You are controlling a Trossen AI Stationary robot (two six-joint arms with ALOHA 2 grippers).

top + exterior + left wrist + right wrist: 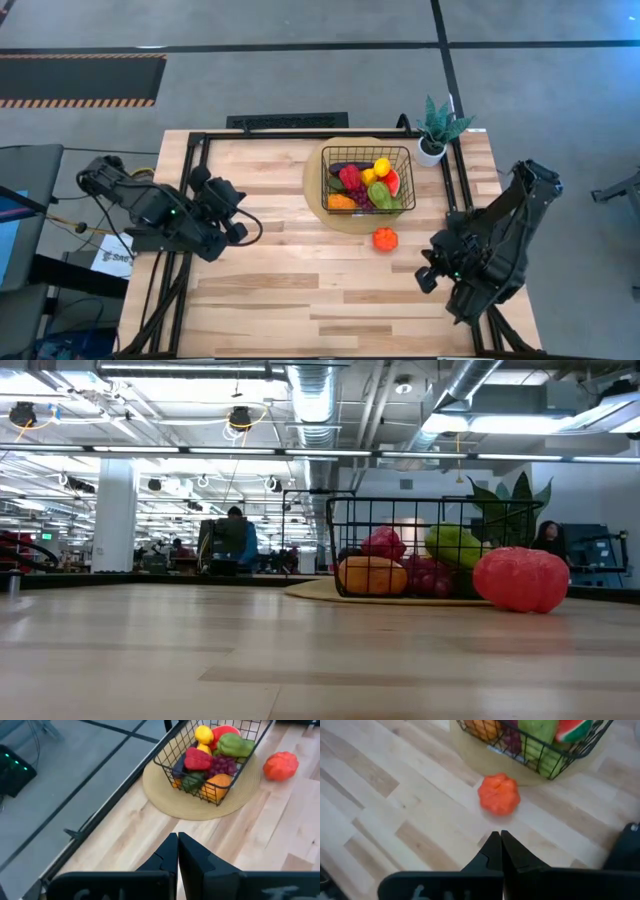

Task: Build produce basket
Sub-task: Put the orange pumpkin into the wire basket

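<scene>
The black wire basket (367, 179) stands on a round tan mat (318, 205) at the table's far middle and holds several toy fruits and vegetables: yellow, red, green, orange and purple pieces and a watermelon slice. One orange-red pepper (385, 238) lies on the table just near of the mat; it also shows in the right wrist view (499, 794). My left gripper (178, 838) is shut and empty at the table's left. My right gripper (500, 836) is shut and empty at the table's right, near of the pepper.
A potted green plant (437, 128) stands at the far right corner, beside the basket. A black frame (196, 180) runs along the table's left, far and right edges. Bare wood lies across the table's near half.
</scene>
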